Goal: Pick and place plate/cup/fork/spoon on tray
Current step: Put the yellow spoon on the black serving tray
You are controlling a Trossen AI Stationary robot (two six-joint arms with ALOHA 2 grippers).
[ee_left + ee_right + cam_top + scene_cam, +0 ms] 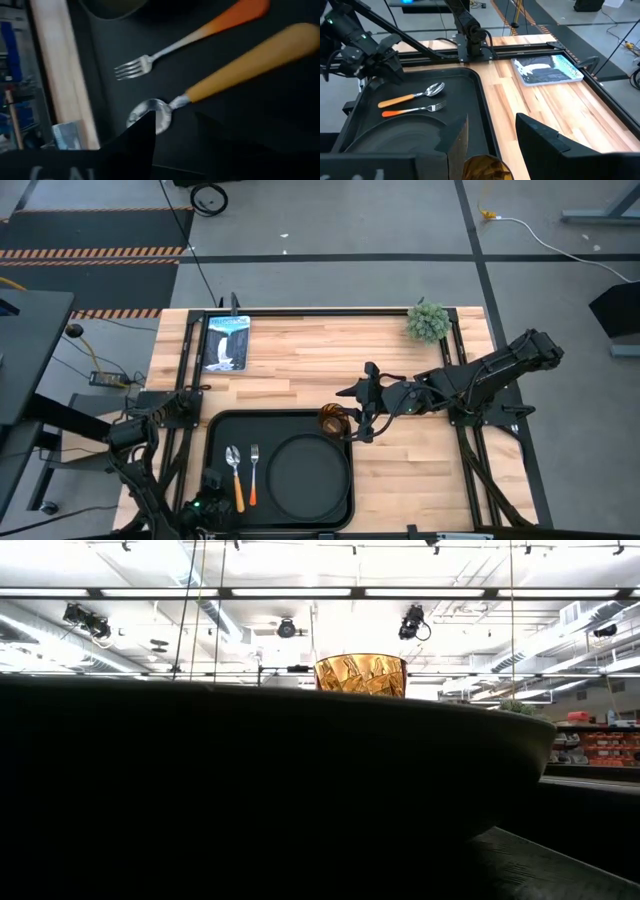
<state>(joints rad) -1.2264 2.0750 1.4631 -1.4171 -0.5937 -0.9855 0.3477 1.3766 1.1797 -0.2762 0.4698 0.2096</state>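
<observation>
The black tray [215, 442] lies at the table's near left. On it lie the round black plate [308, 475], the orange-handled spoon [234, 465] and the orange-handled fork [254, 470], side by side left of the plate. The amber cup [333, 421] is at the tray's far right corner and shows above the plate's rim in the low view [360, 675]. My right gripper [350, 425] is open by the cup. My left gripper [213, 483] is open and holds nothing. It hovers at the tray's near left, by the spoon's bowl [161, 120]. My right gripper holds its two fingers [461, 142] wide apart. The fingers come from the table's right side, slanting down. The cup stands upright over the tray's far right corner; whether its base rests on the tray, I cannot tell.
A picture book [226, 340] lies at the far left of the table. A green plant ball [428, 321] sits at the far right. Bare wood [420, 470] spreads right of the tray. Black frame rails run along both table sides.
</observation>
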